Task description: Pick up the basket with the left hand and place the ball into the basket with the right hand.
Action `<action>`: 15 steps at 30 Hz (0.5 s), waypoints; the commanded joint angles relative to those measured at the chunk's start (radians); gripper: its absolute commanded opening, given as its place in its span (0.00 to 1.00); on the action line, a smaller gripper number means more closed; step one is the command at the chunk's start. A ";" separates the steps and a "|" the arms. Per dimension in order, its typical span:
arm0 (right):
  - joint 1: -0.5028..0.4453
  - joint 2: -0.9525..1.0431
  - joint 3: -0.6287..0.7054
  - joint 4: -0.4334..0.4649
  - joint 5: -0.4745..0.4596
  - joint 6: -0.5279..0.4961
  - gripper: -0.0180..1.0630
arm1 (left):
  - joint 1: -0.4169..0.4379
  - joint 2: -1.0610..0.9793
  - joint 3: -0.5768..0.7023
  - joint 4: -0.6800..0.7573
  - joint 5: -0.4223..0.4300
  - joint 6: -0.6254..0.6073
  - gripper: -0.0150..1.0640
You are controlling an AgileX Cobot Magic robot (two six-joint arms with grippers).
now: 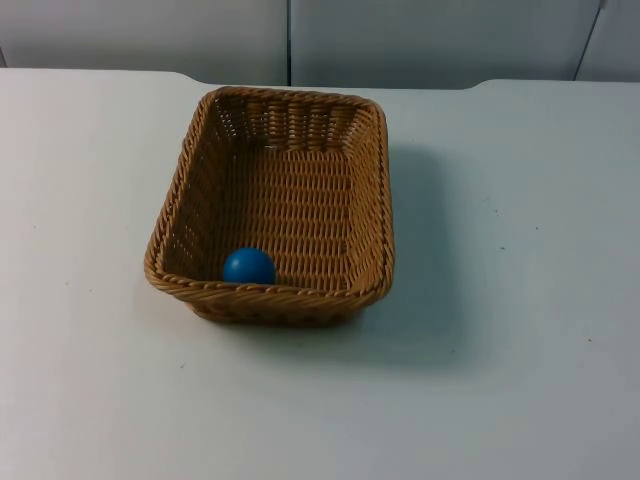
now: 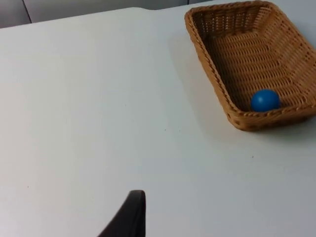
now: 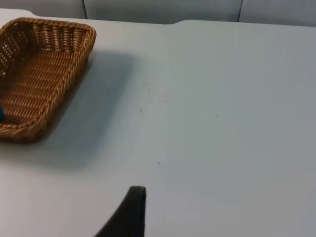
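From the top view I see the basket (image 1: 275, 205) sitting on the white tabletop (image 1: 520, 300), a little left of centre, with the blue ball (image 1: 248, 266) already inside it, tucked against the near wall toward the near-left corner. Nothing holds the basket; it rests flat on the tabletop. The grey partition wall (image 1: 420, 40) closes off the far side.

From the left wrist view, the left gripper (image 2: 129, 217) is out over bare tabletop, well apart from the basket (image 2: 256, 64), and the ball (image 2: 265, 100) lies against the basket's wall. One black fingertip is all I get here, so I cannot tell whether the jaws stand apart or closed.

From the right wrist view, the right gripper (image 3: 128, 213) likewise hangs over bare tabletop, well apart from the basket (image 3: 42, 74); a sliver of the ball (image 3: 1, 114) shows inside. Again I cannot tell how the jaws stand.

My read: the ball is in, so the placing looks done. The basket should be light and fairly stiff; I would pinch its braided rim on a long side. The ball looks smooth and hard, apt to roll if the basket tips.
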 commanded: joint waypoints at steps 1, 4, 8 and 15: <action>0.001 -0.007 0.011 0.007 0.009 -0.007 0.99 | -0.006 -0.026 0.013 -0.014 0.018 -0.003 0.99; 0.003 -0.007 0.025 0.007 -0.017 0.019 0.99 | -0.006 -0.080 0.011 -0.014 0.017 -0.003 0.99; 0.003 -0.007 0.025 0.007 -0.019 0.019 0.99 | -0.006 -0.080 0.011 -0.015 0.019 0.003 0.99; 0.003 -0.007 0.025 0.007 -0.019 0.019 0.99 | -0.006 -0.080 0.011 -0.028 0.019 0.019 0.99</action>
